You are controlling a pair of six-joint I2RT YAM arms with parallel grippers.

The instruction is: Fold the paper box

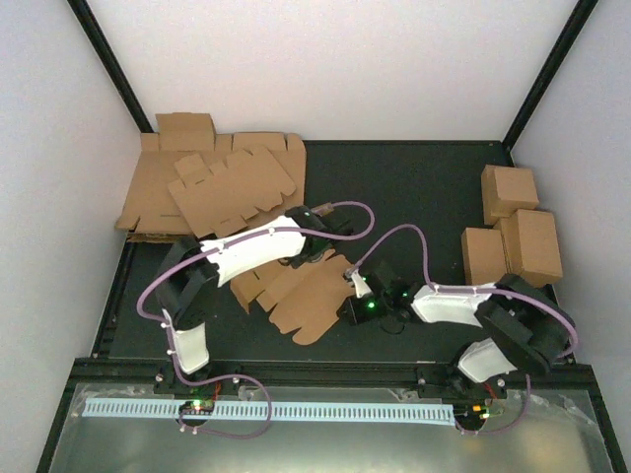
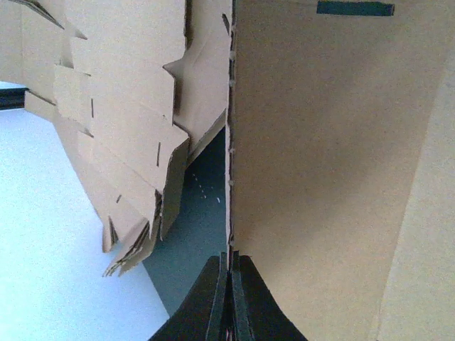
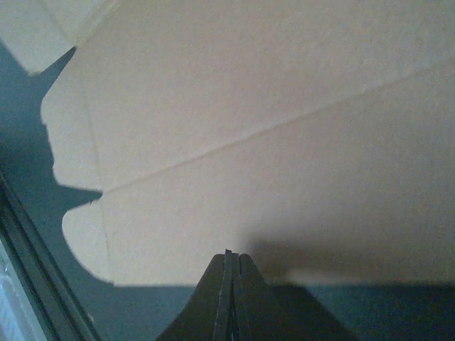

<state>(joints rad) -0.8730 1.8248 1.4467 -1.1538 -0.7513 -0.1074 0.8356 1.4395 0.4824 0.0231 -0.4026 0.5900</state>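
The paper box is a flat brown die-cut blank lying on the dark table in the middle. My left gripper is at its far edge. In the left wrist view the gripper is shut on the edge of a panel of the paper box, which stands up edge-on in line with the jaws. My right gripper is at the blank's right side. In the right wrist view it is shut, with its tips over the near edge of the flat cardboard, not clamping it.
A thick heap of brown cardboard blanks lies at the back left, and also shows in the left wrist view. Three folded brown boxes stand at the right. White walls close in the table on three sides.
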